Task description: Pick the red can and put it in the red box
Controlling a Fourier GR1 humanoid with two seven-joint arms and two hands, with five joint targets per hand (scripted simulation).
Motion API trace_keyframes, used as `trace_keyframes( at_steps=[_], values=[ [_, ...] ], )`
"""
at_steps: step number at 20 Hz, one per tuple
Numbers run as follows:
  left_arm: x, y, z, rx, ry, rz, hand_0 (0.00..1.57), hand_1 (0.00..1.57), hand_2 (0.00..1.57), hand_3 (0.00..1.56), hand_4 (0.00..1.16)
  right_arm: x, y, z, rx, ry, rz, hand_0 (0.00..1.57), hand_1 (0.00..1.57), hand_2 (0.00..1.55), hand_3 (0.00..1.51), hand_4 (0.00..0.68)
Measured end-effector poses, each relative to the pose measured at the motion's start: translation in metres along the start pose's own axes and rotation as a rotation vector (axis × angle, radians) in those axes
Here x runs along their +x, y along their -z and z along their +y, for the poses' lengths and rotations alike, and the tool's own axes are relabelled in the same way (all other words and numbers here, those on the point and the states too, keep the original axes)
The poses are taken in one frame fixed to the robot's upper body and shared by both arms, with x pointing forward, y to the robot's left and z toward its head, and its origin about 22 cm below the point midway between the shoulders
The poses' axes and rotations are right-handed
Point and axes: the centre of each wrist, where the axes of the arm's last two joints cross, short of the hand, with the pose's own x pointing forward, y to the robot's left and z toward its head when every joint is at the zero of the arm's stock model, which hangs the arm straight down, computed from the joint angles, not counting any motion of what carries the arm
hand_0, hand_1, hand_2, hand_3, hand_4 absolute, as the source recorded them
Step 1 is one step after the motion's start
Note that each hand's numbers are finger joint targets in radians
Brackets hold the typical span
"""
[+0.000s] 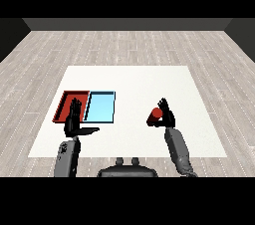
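The red can sits at the right middle of the white table, standing upright. My right hand is against its right side with fingers open and pointing away. The red tray lies at the left of the table, with the light blue tray touching its right side. My left hand hovers at the red tray's near edge, fingers straight and pointing away, thumb stretched out to the right, holding nothing.
The white table spreads wide between the trays and the can. Beyond it lies grey wood floor. Both grey forearms come in from the lower corners.
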Motion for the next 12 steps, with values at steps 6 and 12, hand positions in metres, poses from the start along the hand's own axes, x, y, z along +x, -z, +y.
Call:
trace_keyframes(
  at_steps=[6, 12],
  values=[
    [-0.004, 0.004, 0.005, 0.0, 0.001, -0.001, 0.0, 0.0, 0.0, 0.0, 0.0, -0.001, 0.01, 0.002, -0.007, -0.005, 0.014, 0.0, 0.0, 0.0, 0.0, 0.0],
    [-0.001, 0.0, -0.005, 0.006, 0.008, -0.003, 0.0, 0.0, 0.0, 0.0, 0.0, -0.008, 0.013, 0.007, -0.001, -0.009, 0.026, 0.0, 0.0, 0.0, 0.0, 0.0]
  ],
)
